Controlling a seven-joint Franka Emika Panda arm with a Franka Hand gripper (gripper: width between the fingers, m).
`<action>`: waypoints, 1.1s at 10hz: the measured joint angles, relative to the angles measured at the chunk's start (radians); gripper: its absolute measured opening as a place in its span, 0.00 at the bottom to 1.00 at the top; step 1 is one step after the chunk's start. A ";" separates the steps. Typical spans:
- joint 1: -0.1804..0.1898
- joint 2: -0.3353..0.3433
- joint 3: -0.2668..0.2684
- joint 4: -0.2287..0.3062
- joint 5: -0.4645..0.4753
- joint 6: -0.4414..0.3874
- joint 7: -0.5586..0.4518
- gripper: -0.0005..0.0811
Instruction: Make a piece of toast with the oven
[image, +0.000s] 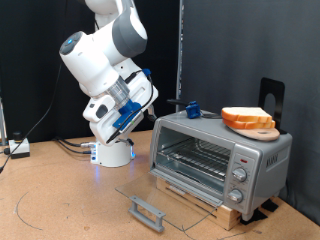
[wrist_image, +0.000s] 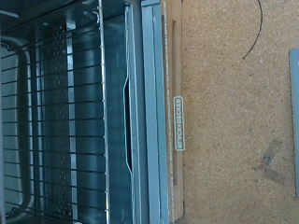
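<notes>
Door (image: 150, 200) of oven (image: 220, 155) dropped open — toast (image: 247, 118) on top, likely light, crumbly, best pinched by crust edges — gripper (image: 140, 130) nearby, fingers spread wide.

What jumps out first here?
The oven at the exterior view's right, its glass door dropped flat open, wire rack bare. Two slices of toast sit on a round board on its roof. The white arm rears up at left; its gripper is visible.

The oven (wrist_image: 103, 121) bears a "BLACK+DECKER" brand label along its front edge.
</notes>
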 joint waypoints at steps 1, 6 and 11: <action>0.005 0.001 -0.002 0.005 0.055 -0.058 -0.052 1.00; 0.057 -0.073 0.026 0.022 0.168 -0.291 -0.348 1.00; 0.080 -0.204 0.137 0.002 0.061 -0.314 -0.327 1.00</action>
